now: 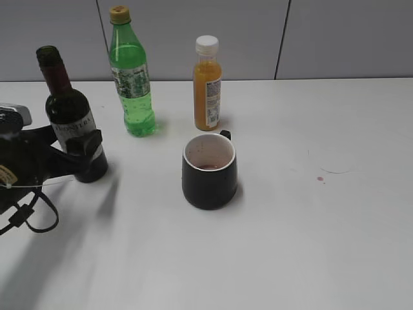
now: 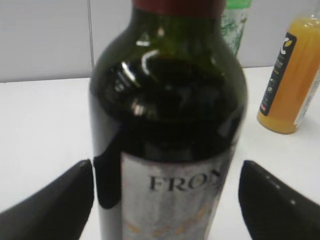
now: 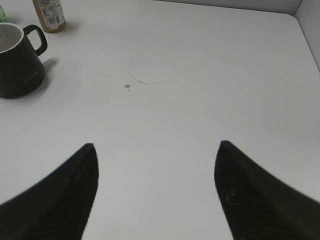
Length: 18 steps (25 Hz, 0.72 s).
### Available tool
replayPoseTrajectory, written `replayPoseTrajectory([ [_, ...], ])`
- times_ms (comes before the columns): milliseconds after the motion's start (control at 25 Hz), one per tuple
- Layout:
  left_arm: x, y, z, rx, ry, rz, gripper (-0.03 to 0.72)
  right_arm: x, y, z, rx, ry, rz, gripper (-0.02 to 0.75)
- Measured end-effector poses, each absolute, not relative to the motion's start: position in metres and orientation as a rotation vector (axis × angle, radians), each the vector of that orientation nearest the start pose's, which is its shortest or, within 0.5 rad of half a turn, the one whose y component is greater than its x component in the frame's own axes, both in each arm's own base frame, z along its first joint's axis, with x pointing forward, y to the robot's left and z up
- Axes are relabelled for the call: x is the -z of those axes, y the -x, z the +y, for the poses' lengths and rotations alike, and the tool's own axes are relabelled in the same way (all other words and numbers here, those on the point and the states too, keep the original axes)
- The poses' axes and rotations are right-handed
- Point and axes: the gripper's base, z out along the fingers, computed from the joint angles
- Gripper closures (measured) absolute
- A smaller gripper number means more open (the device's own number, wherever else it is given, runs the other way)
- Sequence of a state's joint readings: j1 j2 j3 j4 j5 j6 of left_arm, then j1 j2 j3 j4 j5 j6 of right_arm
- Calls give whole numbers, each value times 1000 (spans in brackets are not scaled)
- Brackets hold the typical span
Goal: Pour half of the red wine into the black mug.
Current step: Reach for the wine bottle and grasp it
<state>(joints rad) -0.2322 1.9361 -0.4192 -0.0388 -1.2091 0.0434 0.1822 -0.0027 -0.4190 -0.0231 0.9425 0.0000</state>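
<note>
The small dark-green glass bottle of red wine, with maroon foil on its neck and a silver-white label, stands upright at the left of the white counter. The left gripper sits around its lower body at label height. In the left wrist view the bottle fills the space between the two black fingers, and a sliver of counter shows on either side, so the jaws look spread and not yet pressed on the glass; whether either pad touches I cannot tell. The neck is open at the top, with no cap visible.

Well to its right stands the squat matte black ceramic mug, its white interior stained pink and a shallow pool of red at the bottom, its small loop handle turned away towards the back. Behind it are a bright green plastic bottle and a small orange juice bottle.

The right gripper hangs with its jaws wide apart over bare counter, holding nothing, the mug far off to its left.

The glass is smooth, rounded and glossy, so a grip low on the label could slip or let the bottle swing once tilted. The mug's mouth is fairly narrow; a fast tip could overshoot the rim or pour more than half. Small red spots already mark the counter.
</note>
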Motion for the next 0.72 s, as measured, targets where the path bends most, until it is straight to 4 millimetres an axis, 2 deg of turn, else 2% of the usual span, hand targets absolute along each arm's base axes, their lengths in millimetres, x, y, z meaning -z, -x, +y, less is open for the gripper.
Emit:
replayPoseTrajectory([
  [720,-84,-316,-70,107,-194,1772,-4,-264,-8,0,-89,184,1997,187],
])
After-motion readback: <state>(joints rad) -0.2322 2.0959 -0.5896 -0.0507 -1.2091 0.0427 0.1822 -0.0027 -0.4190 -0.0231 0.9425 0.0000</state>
